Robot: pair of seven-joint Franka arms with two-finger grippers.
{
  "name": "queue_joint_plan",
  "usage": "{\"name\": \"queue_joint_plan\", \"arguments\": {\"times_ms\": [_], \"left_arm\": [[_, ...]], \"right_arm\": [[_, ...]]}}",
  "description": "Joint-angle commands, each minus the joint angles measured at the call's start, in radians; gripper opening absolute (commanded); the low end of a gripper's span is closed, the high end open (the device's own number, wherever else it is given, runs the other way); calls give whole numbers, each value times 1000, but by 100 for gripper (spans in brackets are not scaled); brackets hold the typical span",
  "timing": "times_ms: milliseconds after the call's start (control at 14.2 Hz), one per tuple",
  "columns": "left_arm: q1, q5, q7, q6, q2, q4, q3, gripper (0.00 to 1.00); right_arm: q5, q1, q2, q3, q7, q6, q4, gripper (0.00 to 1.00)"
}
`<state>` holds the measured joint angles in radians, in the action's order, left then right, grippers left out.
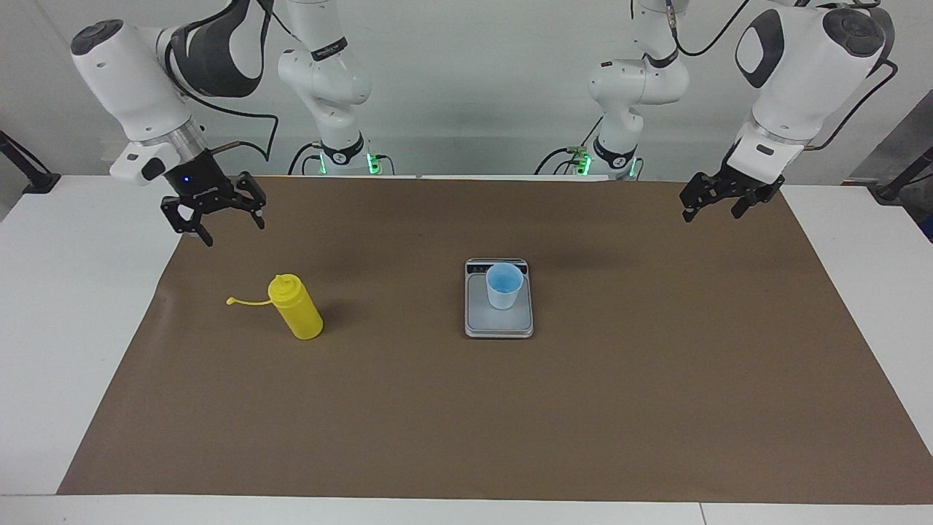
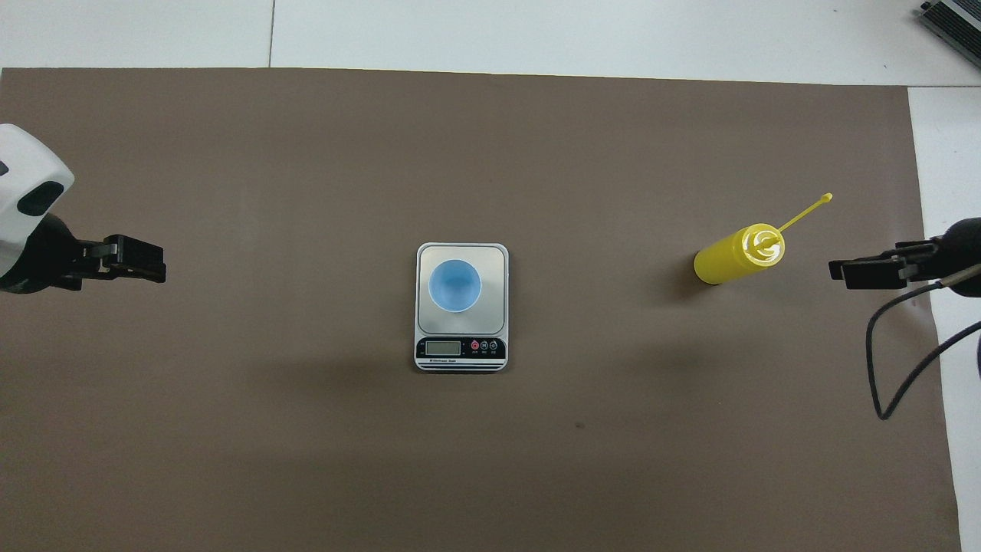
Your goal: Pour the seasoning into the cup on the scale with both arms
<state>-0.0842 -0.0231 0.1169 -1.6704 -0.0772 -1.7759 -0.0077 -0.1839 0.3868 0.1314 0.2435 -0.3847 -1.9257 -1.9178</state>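
The yellow seasoning bottle [image 1: 295, 306] stands upright on the brown mat toward the right arm's end of the table, its cap strap sticking out sideways; it also shows in the overhead view [image 2: 739, 254]. The light-blue cup [image 1: 504, 286] stands on the silver-grey scale [image 1: 481, 319] at the middle of the mat, and looks empty from above [image 2: 454, 285]. The scale [image 2: 494, 261] has its display strip on the edge nearer to the robots. My right gripper [image 1: 235, 232] hangs open and empty over the mat's right end, apart from the bottle. My left gripper [image 1: 712, 216] hangs open and empty over the mat's other end.
The brown mat [image 1: 466, 423] covers most of the white table [image 1: 65, 306]. A black cable [image 2: 889, 368] loops down from the right arm by the mat's edge. The left gripper [image 2: 149, 261] and right gripper [image 2: 851, 273] show at the overhead view's sides.
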Motion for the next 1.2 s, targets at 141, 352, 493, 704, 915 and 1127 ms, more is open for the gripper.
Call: {"name": "queue_joint_plan", "arguments": {"times_ms": [141, 352, 493, 704, 915, 1127], "left_arm": [[1, -6, -14, 15, -6, 6, -5, 100], [6, -6, -13, 26, -9, 4, -5, 100], [11, -6, -13, 17, -9, 4, -3, 100], [9, -6, -14, 20, -7, 4, -3, 100], [9, -6, -14, 20, -9, 4, -3, 100], [9, -6, -14, 21, -9, 4, -3, 100]], "right_arm": [[130, 15, -10, 85, 284, 91, 92, 100], [190, 15, -27, 144, 424, 165, 158, 100], [225, -6, -30, 183, 507, 197, 180, 100], [241, -26, -39, 183, 546, 214, 200, 100], [239, -26, -56, 183, 544, 229, 238, 100], [235, -25, -84, 183, 544, 240, 279, 100]]}}
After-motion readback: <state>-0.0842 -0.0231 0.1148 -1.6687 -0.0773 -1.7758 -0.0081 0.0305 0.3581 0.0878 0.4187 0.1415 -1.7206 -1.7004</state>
